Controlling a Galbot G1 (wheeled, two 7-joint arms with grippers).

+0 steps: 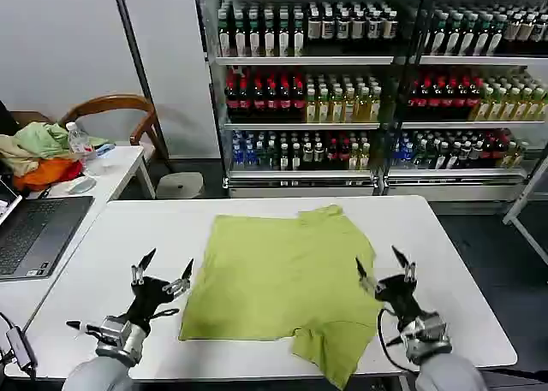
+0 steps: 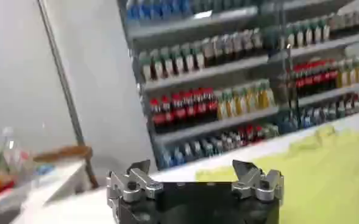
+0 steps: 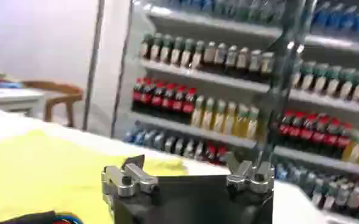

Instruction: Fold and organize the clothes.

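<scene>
On the table (image 1: 103, 245), T-shirt (image 1: 274, 280) lies between both open end effectors.

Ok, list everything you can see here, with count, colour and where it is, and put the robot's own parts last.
T-shirt: one, lime yellow-green, spread flat on the white table, a near corner hanging over the front edge.
Table: one, white, in front of the robot.
Side desk: one, white, at the robot's left.
Laptop: one, dark, on the side desk.
Garment heap: one pile, pale green, beige and orange, far end of the side desk.
Water bottle: one, clear, beside the heap.
Chair: one, wooden, behind the side desk.
Drink shelves: rows of bottles, red, yellow, green, blue, along the back.
Left end effector: open, above the table left of the T-shirt.
Right end effector: open, at the T-shirt's right edge.
</scene>
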